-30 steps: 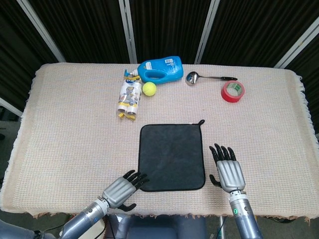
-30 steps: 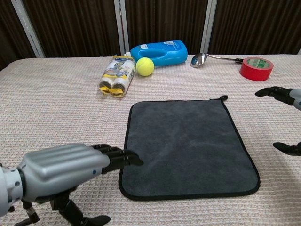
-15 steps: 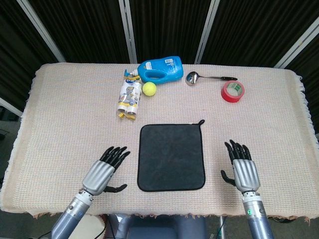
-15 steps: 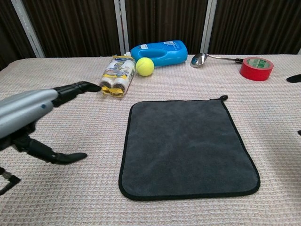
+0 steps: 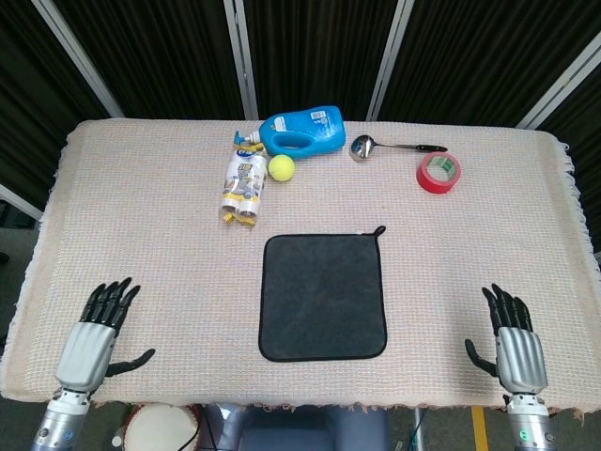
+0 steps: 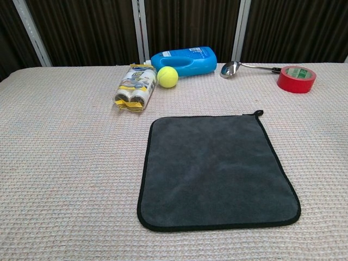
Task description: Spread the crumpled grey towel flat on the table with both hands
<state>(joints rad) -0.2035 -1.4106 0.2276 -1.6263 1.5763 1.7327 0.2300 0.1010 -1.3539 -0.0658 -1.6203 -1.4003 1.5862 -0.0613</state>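
Observation:
The grey towel [image 5: 323, 296] lies flat and smooth on the table, its hanging loop at the far right corner; the chest view shows the towel [image 6: 215, 168] the same way. My left hand [image 5: 91, 340] hovers near the table's front left edge, fingers spread, holding nothing. My right hand [image 5: 515, 346] is near the front right edge, also spread and empty. Both hands are well clear of the towel. Neither hand appears in the chest view.
At the back stand a blue detergent bottle [image 5: 302, 131], a yellow tennis ball [image 5: 281, 167], a white packet [image 5: 243, 186], a metal ladle [image 5: 376, 147] and a red tape roll [image 5: 439, 172]. A beige woven cloth [image 5: 141, 225] covers the table.
Both hands have drawn back from the towel's sides to the table's front corners, left going left and right going right. They have left the chest view. The towel has not moved.

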